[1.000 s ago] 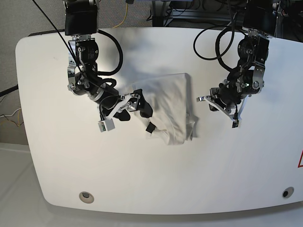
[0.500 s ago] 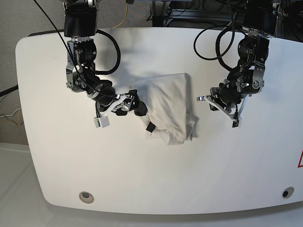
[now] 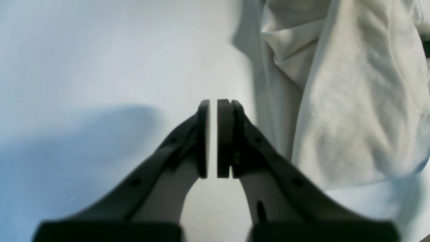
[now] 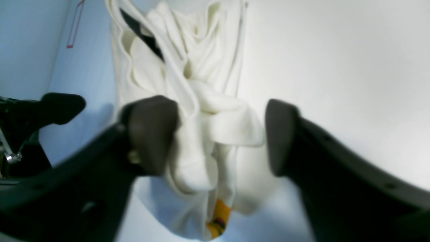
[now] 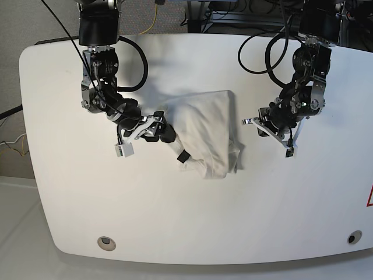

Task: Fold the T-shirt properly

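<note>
The white T-shirt (image 5: 210, 134) lies bunched and partly folded at the middle of the table. In the right wrist view a rumpled fold of the T-shirt (image 4: 201, 134) sits between my right gripper's (image 4: 221, 134) fingers, with an orange and yellow print (image 4: 218, 215) showing below. The left finger touches the cloth; the right finger stands apart from it, so the jaws are open around the fold. In the base view that right gripper (image 5: 176, 147) is at the shirt's lower left edge. My left gripper (image 3: 212, 102) is shut on nothing, just beside the T-shirt (image 3: 352, 101) and hovering off its right edge (image 5: 246, 122).
The white table (image 5: 175, 221) has a round hole (image 5: 105, 242) at front left, another (image 5: 354, 237) at front right, and a red marking (image 5: 370, 198) at its right edge. Black cables hang behind both arms.
My right gripper has moved a little to the left at the shirt's left edge, and its jaws have narrowed around the bunched fold. The left arm has stayed where it was.
</note>
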